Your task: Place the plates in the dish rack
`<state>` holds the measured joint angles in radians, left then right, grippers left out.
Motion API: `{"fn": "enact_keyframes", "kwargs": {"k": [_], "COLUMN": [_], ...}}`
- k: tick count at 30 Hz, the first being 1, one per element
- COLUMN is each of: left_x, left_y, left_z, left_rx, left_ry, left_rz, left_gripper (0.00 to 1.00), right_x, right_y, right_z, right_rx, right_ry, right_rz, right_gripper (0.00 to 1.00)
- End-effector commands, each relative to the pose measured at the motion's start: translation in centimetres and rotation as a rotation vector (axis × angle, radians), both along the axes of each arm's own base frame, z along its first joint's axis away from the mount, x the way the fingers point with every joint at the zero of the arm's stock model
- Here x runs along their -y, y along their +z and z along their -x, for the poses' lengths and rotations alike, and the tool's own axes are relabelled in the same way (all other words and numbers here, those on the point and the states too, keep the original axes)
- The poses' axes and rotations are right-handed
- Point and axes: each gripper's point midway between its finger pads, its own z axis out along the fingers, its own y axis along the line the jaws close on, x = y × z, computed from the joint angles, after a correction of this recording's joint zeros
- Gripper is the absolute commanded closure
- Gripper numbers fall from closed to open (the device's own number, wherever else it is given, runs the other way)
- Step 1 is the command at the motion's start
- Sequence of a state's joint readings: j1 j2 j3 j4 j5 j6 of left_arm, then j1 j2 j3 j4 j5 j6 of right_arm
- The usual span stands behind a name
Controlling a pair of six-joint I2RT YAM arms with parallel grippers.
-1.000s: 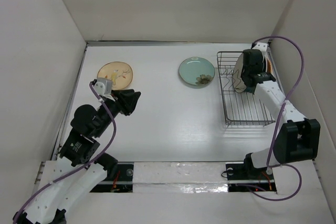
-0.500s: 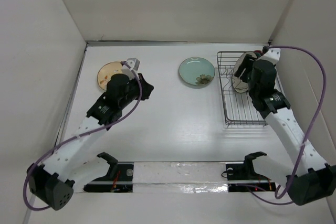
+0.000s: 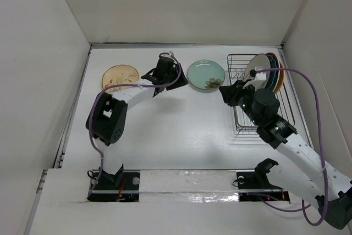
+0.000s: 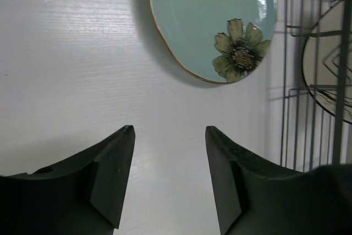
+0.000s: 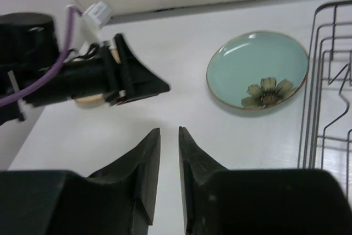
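Note:
A pale green plate with a flower lies flat on the table left of the black wire dish rack. It also shows in the left wrist view and the right wrist view. A tan floral plate lies at the far left. Several plates stand upright in the rack's far end, a dark-rimmed cream one in front. My left gripper is open and empty just left of the green plate. My right gripper is empty, its jaws a narrow gap apart, just left of the rack.
White walls enclose the table on three sides. The near half of the rack holds no plates. The left arm stretches across the table's left half, and its gripper shows in the right wrist view.
My right gripper let go of the cream plate, now standing in the rack, and drew back to the left. My left gripper swung right from beside the tan plate toward the green plate.

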<state>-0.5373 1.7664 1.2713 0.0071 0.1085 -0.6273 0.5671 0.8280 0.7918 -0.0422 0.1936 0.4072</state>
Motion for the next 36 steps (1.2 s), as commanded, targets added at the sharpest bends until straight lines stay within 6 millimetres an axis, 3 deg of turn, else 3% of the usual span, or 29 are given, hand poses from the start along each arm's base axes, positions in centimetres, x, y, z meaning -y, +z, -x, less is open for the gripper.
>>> {"fn": "enact_keyframes", "kwargs": {"k": [1, 4, 6, 8, 16, 24, 27, 30, 31, 32, 36], "left_x": [1.9, 3.1, 2.6, 3.7, 5.3, 6.7, 7.3, 8.0, 8.0, 8.0, 5.1], "left_y": [1.2, -0.3, -1.1, -2.1, -5.6, -7.9, -8.9, -8.5, -8.8, -8.7, -6.6], "left_z": [-3.7, -5.5, -7.0, -7.8, -10.9, -11.5, -11.2, -11.1, -10.6, -10.4, -10.2], "left_rx": [0.045, 0.028, 0.011, -0.016, -0.071, -0.115, -0.13, -0.101, -0.108, -0.107, -0.036], "left_ry": [0.073, 0.096, 0.129, 0.123, 0.154, 0.148, 0.136, 0.113, 0.108, 0.106, 0.144], "left_rz": [0.071, 0.099, 0.107, 0.145, 0.169, 0.237, 0.275, 0.355, 0.365, 0.38, 0.433], "left_gripper": [0.48, 0.46, 0.46, 0.46, 0.52, 0.59, 0.64, 0.78, 0.93, 1.0, 1.0], "right_x": [-1.2, -1.5, -1.7, -1.7, -1.8, -1.7, -1.9, -1.9, -1.9, -1.8, -1.7], "right_y": [0.9, 0.3, 0.0, -0.7, -1.5, -1.8, -2.0, -2.4, -2.5, -2.5, -2.9], "right_z": [0.8, 1.6, 1.9, 1.9, 1.8, 1.5, 1.4, 1.4, 1.4, 1.4, 1.2], "right_rx": [0.05, 0.055, 0.052, 0.043, 0.038, 0.041, 0.036, 0.03, 0.029, 0.027, 0.019], "right_ry": [0.046, 0.064, 0.073, 0.073, 0.072, 0.06, 0.064, 0.061, 0.062, 0.058, 0.049], "right_rz": [-0.047, -0.064, -0.07, -0.064, -0.056, -0.05, -0.053, -0.052, -0.051, -0.052, -0.034], "right_gripper": [0.68, 0.56, 0.52, 0.52, 0.53, 0.53, 0.53, 0.53, 0.53, 0.53, 0.53]}}
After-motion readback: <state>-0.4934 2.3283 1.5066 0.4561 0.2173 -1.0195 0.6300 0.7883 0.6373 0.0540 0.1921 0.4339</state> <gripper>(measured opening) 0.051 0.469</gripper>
